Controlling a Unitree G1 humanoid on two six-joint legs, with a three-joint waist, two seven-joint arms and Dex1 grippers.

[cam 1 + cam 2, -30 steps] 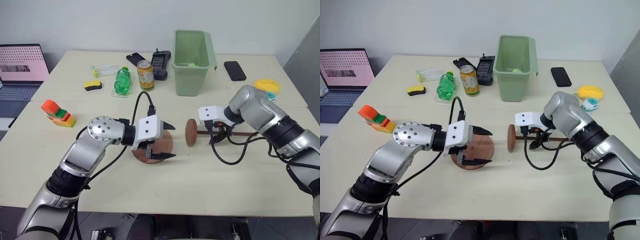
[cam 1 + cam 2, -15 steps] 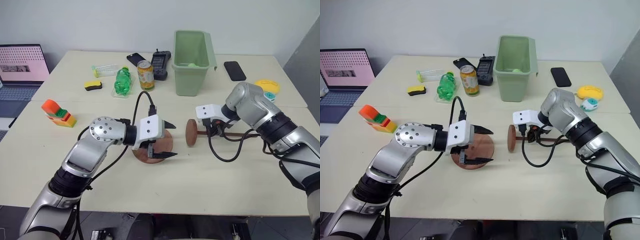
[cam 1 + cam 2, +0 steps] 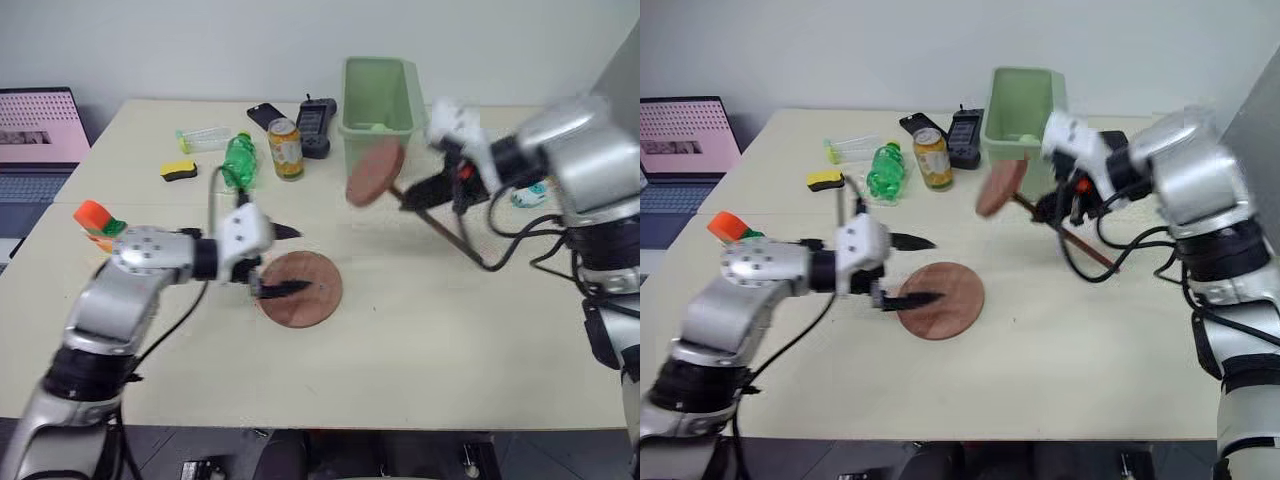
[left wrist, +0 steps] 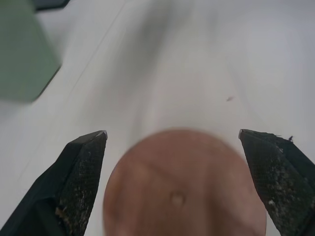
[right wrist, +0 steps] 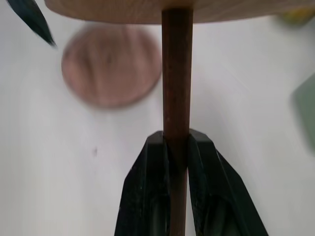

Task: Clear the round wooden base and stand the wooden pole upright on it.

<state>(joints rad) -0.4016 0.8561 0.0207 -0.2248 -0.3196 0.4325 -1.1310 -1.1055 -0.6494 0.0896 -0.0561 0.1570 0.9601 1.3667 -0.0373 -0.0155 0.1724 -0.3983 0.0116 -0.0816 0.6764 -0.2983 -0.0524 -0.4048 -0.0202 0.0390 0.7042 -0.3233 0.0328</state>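
Observation:
The round wooden base [image 3: 300, 288] lies flat on the table with its small centre hole showing and nothing on it. My left gripper [image 3: 303, 259] hovers over its left edge, open, the base [image 4: 182, 191] seen between its fingers. My right gripper [image 5: 176, 140] is shut on the wooden pole [image 5: 177, 73] and holds it in the air above the table. The pole [image 3: 440, 225] slants, with its disc end [image 3: 375, 170] up and toward the left, in front of the green bin, and its bare end down to the right. The base [image 5: 110, 69] lies to the left of it, nearer me.
A green bin [image 3: 378, 95] stands behind the raised pole. A drink can [image 3: 285, 148], a green bottle [image 3: 236, 160], a yellow sponge [image 3: 179, 170] and a dark remote [image 3: 316, 125] sit at the back left. An orange block [image 3: 95, 218] is at the left, a laptop [image 3: 40, 125] beyond.
My right gripper has lifted the pole off the table and tilted it, disc end upward. My left gripper has drawn back to the left, uncovering most of the base.

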